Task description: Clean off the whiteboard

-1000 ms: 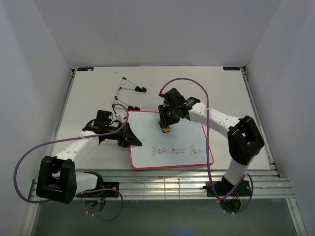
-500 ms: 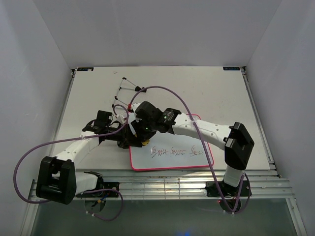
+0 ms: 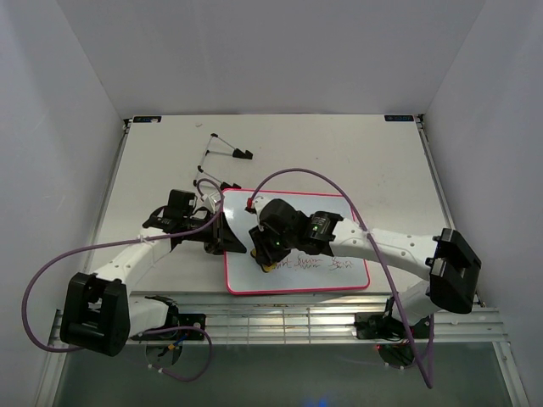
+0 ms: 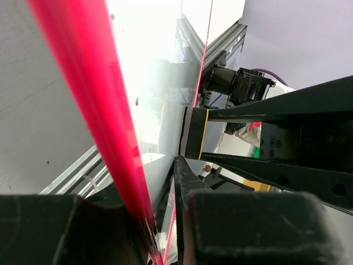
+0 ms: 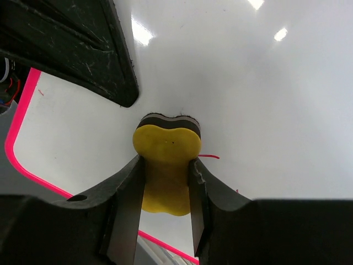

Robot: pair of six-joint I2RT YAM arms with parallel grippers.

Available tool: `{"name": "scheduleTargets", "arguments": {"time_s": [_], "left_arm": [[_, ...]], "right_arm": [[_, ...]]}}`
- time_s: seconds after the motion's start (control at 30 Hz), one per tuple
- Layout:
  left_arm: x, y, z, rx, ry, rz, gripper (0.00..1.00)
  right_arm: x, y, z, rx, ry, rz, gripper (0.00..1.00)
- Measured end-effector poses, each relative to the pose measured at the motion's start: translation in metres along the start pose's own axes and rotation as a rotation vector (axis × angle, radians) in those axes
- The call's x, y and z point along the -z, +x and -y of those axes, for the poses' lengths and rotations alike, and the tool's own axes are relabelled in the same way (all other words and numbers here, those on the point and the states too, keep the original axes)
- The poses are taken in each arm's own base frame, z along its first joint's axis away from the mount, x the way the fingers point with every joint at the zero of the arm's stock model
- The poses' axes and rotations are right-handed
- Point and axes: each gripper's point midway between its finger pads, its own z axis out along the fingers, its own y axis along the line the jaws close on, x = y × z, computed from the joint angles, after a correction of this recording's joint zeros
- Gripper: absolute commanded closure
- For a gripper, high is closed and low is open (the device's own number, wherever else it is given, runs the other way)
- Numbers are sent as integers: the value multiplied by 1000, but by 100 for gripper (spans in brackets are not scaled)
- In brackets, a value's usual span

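Observation:
The whiteboard (image 3: 333, 222), white with a pink-red border, is held up off the table near its front. A row of dark handwriting (image 3: 321, 264) runs along its lower part. My left gripper (image 3: 226, 238) is shut on the board's left edge; the left wrist view shows the pink border (image 4: 105, 110) passing between the jaws of the left gripper (image 4: 160, 221). My right gripper (image 3: 269, 258) is shut on a yellow sponge eraser (image 3: 266, 267), pressed down on the board's lower left. In the right wrist view the eraser (image 5: 165, 154) sits between the jaws of the right gripper (image 5: 165, 185), its dark felt on the white surface (image 5: 265, 99).
A thin wire stand with black ends (image 3: 226, 149) lies on the table behind the board. A slotted metal rail (image 3: 280, 318) runs along the near edge. Purple cables (image 3: 51, 271) loop off both arms. The left gripper's finger (image 5: 83, 44) is close to the eraser.
My right arm carried the eraser from the board's top edge leftward, then down to the lower left beside the writing. The left gripper kept its hold on the board's edge.

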Motion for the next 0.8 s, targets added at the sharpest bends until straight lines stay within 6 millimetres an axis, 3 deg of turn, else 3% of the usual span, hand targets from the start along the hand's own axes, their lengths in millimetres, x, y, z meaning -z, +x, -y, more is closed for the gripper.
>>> {"name": "scheduleTargets", "arguments": {"time_s": [0.33,0.47,0.57,0.7,0.8], "left_arm": [[3,-14,2,-4,-4,77,100],[1,-17,2,15,-7,97,100],[-1,-18,1,15,-7,103,100],[-3,-20,-1,34,-8,98,100],[-4,-19,-5,66,-11,85,100]], "right_arm": [[-4,-22,3,24,95,-93,81],[0,-12,20,-20,92,-54,81],[13,17,58,-123,87,-48,80],[31,60,141,-360,170,-45,80],[39,79,181,-498,222,-51,80]]}}
